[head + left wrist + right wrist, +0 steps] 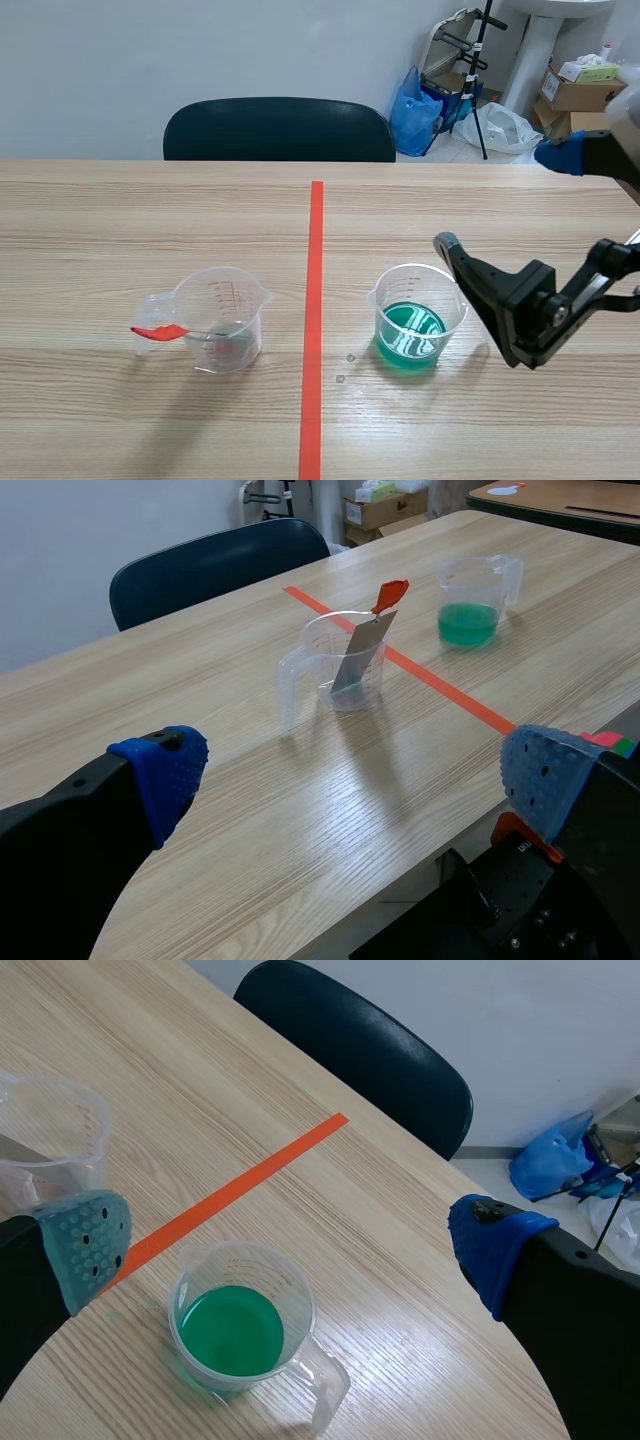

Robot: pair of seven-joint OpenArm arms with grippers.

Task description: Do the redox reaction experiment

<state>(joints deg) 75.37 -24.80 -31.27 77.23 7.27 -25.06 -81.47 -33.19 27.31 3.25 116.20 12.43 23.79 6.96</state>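
Observation:
A clear measuring cup (225, 320) stands left of the orange tape line. A grey metal strip (360, 650) with an orange-red tip (158, 331) leans inside it, over its rim. Right of the line is a second clear cup (415, 315) holding green liquid (232, 1332). My right gripper (502, 198) hangs open above and just right of the green cup, which lies below and between its fingers in the right wrist view (290, 1245). My left gripper (355, 780) is open near the table's edge, well short of both cups (345, 665) (470, 605), and is out of the scene view.
A dark chair (280, 130) stands behind the table's far edge. Blue bags (415, 110), a tripod and cardboard boxes (585, 90) are on the floor beyond, at the back right. The orange tape line (314, 320) runs down the table's middle.

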